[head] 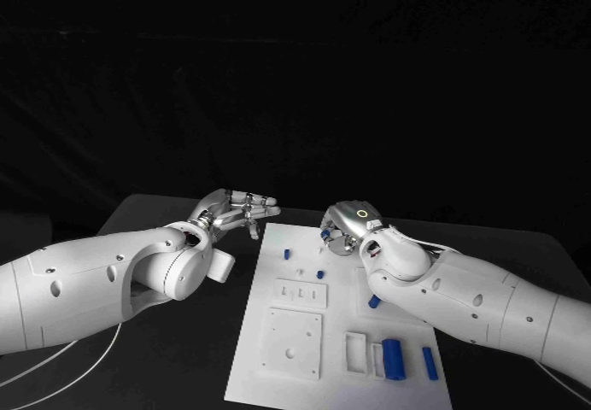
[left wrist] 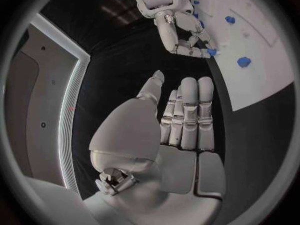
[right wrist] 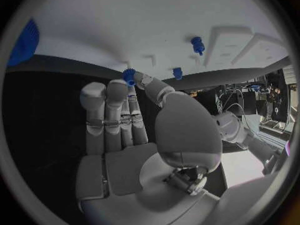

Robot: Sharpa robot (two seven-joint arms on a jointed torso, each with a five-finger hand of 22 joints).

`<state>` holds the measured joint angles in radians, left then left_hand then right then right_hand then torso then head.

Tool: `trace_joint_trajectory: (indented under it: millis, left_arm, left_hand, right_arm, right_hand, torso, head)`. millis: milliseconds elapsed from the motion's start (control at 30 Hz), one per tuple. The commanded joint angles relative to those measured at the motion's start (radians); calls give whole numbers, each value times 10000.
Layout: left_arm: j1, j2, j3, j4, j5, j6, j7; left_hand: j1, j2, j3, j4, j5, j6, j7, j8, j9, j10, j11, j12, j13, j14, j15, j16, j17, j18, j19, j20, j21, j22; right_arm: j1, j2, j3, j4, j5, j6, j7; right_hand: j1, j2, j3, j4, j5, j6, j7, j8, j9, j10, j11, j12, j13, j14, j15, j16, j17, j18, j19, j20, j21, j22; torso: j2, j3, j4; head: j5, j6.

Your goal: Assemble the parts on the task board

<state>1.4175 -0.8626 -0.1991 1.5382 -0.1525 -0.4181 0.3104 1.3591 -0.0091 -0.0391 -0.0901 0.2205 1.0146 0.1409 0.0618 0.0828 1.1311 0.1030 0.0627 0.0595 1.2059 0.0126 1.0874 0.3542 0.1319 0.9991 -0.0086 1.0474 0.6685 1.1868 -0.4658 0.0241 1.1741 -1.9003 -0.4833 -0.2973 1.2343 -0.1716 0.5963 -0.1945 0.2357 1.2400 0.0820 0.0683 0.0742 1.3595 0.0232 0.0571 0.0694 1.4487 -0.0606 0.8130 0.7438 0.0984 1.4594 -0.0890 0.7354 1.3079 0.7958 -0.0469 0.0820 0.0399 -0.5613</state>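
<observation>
Two silver hands are hovering at the far end of the white task board (head: pixel 286 376), which is lying on a black table (head: pixel 160 376) against a dark backdrop. Nothing is standing between either hand and the board.

The right hand (head: pixel 348 224) is pinching a small blue part (right wrist: pixel 129 75) between its thumb and a fingertip, just over the board's far edge (its other fingers are lying straight and close together). The left hand (head: pixel 236 207) is holding nothing, its fingers straight and slightly apart, poised over bare table just beside the board's far left corner and near the right hand.

Five more blue parts are lying or standing on the board in the head view. One small peg (head: pixel 287 254) is standing nearest the left hand, and another (head: pixel 320 274) is sitting on the near side of the right hand. A third piece (head: pixel 373 301) is resting against the right forearm's inner side. A thick blue cylinder (head: pixel 393 358) and a slim blue bar (head: pixel 430 362) are lying side by side at the board's near end, well apart from both hands, next to raised white blocks.
</observation>
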Motion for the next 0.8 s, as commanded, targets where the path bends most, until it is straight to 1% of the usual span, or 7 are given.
trace_joint_trajectory:
  millis: [33, 333, 467, 600, 633, 700, 800]
  left_arm:
    - [20, 20, 11, 22, 30, 72, 80]
    - [20, 28, 12, 1, 34, 72, 83]
    - [20, 48, 12, -26, 35, 76, 82]
    - [20, 58, 12, -40, 38, 77, 83]
    - [20, 59, 12, -42, 39, 78, 84]
    - [20, 62, 12, -45, 41, 79, 84]
    - [20, 67, 12, -48, 44, 85, 80]
  left_hand:
    - [56, 43, -36, -11, -16, -75, -1, 9, -1, -63, -11, -12, 12, 81, 6, 57, -11, 134, -13, 47, -37, 12]
    - [56, 43, -36, -11, -16, -75, -1, 9, -1, -63, -11, -12, 12, 81, 6, 57, -11, 134, -13, 47, -37, 12]
    - [56, 43, -36, -11, -16, -75, -1, 9, -1, -63, -11, -12, 12, 81, 6, 57, -11, 134, -13, 47, -37, 12]
    - [56, 43, -36, -11, -16, -75, -1, 9, -1, -63, -11, -12, 12, 81, 6, 57, -11, 134, -13, 47, -37, 12]
    - [56, 43, -36, -11, -16, -75, -1, 9, -1, -63, -11, -12, 12, 81, 6, 57, -11, 134, -13, 47, -37, 12]
    - [56, 43, -36, -11, -16, -75, -1, 9, -1, -63, -11, -12, 12, 81, 6, 57, -11, 134, -13, 47, -37, 12]
    - [56, 43, -36, -11, -16, -75, -1, 9, -1, -63, -11, -12, 12, 81, 6, 57, -11, 134, -13, 47, -37, 12]
  right_arm:
    - [-8, 11, -1, -58, -25, 338, 63]
    - [-8, 41, -1, -78, 64, 398, 142]
    - [-8, 59, -1, -79, 93, 398, 167]
    - [-8, 66, -2, -91, 123, 385, 180]
    - [-8, 69, -2, -99, 135, 387, 185]
    - [-8, 72, -2, -113, 165, 406, 201]
    - [-7, 73, -2, -135, 274, 531, 280]
  right_hand:
    - [96, 11, -32, 33, -56, -62, 7, -9, -18, -85, -1, 26, -6, -19, -12, 60, -19, 58, 387, 33, -49, 144]
    - [88, 10, -42, 42, -81, -106, 18, -9, -24, -131, 15, 25, -10, -17, 2, 55, -29, 68, 397, 47, -96, 164]
    - [87, 16, -48, 49, -87, -113, 18, -4, -22, -139, 17, 25, -9, -15, 10, 57, -35, 79, 411, 60, -133, 190]
    - [63, 7, -58, 59, -96, -161, 30, -18, -31, -187, 34, 22, -17, -15, 26, 55, -42, 88, 415, 69, -195, 200]
    - [53, 0, -49, 61, -102, -205, 42, -25, -39, -230, 50, 21, -22, -13, 44, 54, -46, 92, 415, 80, -211, 203]
    - [-24, -60, 24, 90, -138, -455, 110, -40, -77, -508, 150, 19, -51, -5, 153, 40, -67, 124, 399, 157, -313, 188]
    - [-189, -254, 150, 163, -190, -930, 249, -44, -96, -1142, 353, 19, -79, -23, 286, -21, -132, 187, 371, 304, -573, 117]
  torso:
    - [3, -13, -9]
    - [5, -5, -4]
    - [6, -3, -17]
    - [6, -4, -25]
    - [6, -4, -30]
    - [5, -4, -32]
    - [2, -3, -24]
  head:
    - [1, -23]
    - [55, -75]
    - [59, -89]
    - [82, -72]
    - [85, -62]
    - [87, -58]
    - [79, -57]
